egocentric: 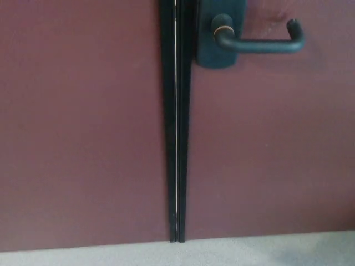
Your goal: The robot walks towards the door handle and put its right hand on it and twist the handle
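1. One door handle [260, 43] sits at the top right of the head view, a dark lever lying level, its free end bent back toward the door at the right.
2. The lever joins a round hub with a thin pale ring, set on a dark backplate [219, 52] whose top runs out of the picture.
3. The backplate is fixed to the right door [272, 149], a dull red panel, just beside its inner edge.
4. Black edge strips [177, 138] run down the middle from the top to the floor, with a thin bright gap between them.
5. The left door [83, 127], the same red, fills the other side of the strips.
6. A narrow band of pale floor [111, 257] shows along the bottom edge, meeting the foot of both doors.
7. Neither hand shows, so the state of the fingers cannot be told; nothing touches the handle.
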Motion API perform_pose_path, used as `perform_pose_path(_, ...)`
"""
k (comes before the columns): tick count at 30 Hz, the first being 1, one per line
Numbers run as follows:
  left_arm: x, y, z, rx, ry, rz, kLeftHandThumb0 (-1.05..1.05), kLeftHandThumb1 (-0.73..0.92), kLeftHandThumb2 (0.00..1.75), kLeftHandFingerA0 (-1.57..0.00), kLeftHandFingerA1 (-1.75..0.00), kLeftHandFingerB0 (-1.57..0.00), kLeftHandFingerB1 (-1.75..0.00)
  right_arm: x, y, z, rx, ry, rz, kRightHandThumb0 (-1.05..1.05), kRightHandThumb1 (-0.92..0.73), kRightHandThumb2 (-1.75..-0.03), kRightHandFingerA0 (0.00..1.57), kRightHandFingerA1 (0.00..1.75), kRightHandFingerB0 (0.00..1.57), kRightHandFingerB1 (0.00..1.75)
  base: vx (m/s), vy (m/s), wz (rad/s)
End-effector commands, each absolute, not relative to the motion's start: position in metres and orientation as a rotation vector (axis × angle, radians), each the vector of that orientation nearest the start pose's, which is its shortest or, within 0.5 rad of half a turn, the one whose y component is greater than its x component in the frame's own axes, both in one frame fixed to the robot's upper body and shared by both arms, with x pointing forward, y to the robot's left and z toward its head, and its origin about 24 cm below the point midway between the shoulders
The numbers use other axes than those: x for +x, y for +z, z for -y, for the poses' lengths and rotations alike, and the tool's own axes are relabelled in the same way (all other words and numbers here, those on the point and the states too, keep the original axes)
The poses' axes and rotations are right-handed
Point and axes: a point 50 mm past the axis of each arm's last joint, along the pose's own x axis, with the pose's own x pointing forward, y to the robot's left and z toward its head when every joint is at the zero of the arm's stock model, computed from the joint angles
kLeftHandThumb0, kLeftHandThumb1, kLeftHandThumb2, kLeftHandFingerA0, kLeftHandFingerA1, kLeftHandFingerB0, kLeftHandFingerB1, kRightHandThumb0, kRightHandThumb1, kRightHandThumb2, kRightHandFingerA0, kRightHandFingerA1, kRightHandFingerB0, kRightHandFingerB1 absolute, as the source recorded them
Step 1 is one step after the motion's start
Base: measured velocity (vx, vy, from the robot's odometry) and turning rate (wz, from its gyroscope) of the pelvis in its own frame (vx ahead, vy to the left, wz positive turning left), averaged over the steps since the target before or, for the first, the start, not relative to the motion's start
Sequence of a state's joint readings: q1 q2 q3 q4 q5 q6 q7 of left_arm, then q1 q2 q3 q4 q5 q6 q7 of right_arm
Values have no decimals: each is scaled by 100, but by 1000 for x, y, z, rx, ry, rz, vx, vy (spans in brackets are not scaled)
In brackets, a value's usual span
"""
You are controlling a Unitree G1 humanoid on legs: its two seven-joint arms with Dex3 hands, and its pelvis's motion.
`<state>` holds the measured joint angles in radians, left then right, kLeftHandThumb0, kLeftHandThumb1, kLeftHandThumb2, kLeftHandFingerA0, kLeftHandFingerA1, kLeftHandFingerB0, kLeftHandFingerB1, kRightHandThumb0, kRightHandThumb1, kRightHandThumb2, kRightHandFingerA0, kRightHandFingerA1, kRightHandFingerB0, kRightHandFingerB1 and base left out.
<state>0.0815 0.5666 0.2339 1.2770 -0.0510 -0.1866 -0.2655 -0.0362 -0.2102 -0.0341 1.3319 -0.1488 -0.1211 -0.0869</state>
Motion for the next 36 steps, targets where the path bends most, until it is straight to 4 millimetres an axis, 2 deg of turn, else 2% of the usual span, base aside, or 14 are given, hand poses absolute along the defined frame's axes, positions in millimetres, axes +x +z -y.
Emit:
perform_pose_path(1,56,-102,-372,222,302,-1101,-8,72,60,-52,-45,-41,-39,86,-162,237,-339,-113,-1190,-35,-56,-74,73,58,50,49,168,122,-20)
perform_pose_path(11,57,-102,-372,232,295,-1108,-9,72,60,-51,-44,-41,-39,87,-162,236,-347,-96,-1188,-36,-56,-75,72,58,49,49,242,211,2)
perform_pose_path(36,58,-103,-371,235,292,-1105,-10,72,60,-51,-44,-41,-39,90,-161,235,-370,-67,-1181,-36,-57,-76,69,57,51,50,55,-43,2)
